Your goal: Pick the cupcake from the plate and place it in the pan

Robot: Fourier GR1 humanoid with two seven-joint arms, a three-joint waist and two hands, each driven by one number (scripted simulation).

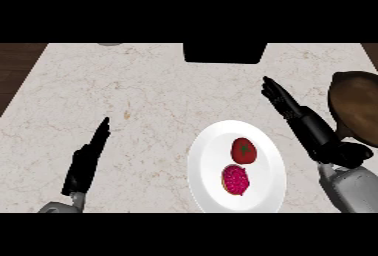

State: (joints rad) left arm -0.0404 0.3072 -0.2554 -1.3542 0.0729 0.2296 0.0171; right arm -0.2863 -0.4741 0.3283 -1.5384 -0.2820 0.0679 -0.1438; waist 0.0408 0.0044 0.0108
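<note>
A white plate [210, 165] lies on the marble counter at lower centre right. On it sit a cupcake with pink frosting [235, 180] toward the near side and a red tomato [244, 150] just behind it. A brown pan [356, 105] shows at the right edge, partly cut off. My right hand [299, 117] is open with straight fingers pointing up and left, between the plate and the pan, touching neither. My left hand [87, 160] is open with straight fingers, resting at the lower left, far from the plate.
A black rectangular object [224, 52] sits at the counter's far edge, top centre. A small grey object [109, 44] peeks in at the top left. Dark wood floor [15, 70] borders the counter on the left.
</note>
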